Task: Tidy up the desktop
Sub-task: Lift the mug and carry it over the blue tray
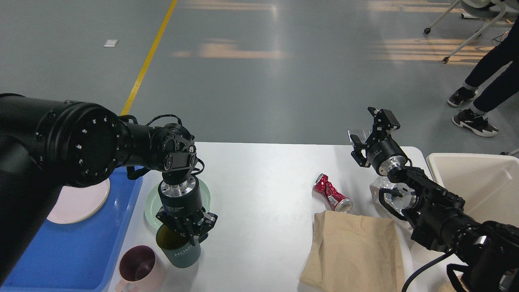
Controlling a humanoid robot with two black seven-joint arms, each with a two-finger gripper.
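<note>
The white desktop (263,174) fills the lower middle of the head view. My left gripper (188,230) points down and is shut on the rim of a dark green cup (183,253) marked HOME, near the front left. A pink mug (140,267) stands just left of the cup. A pale green plate (151,207) lies behind the cup, partly hidden by my wrist. My right gripper (369,133) is open and empty, raised above the table's far right, past a crushed red can (331,193).
A blue tray (81,251) at the left holds a pink plate (77,200). A brown paper bag (357,247) lies front right, with crumpled clear wrapping (381,190) behind it under my right arm. A beige bin (482,186) stands off the right edge. A person's legs (486,81) are far right.
</note>
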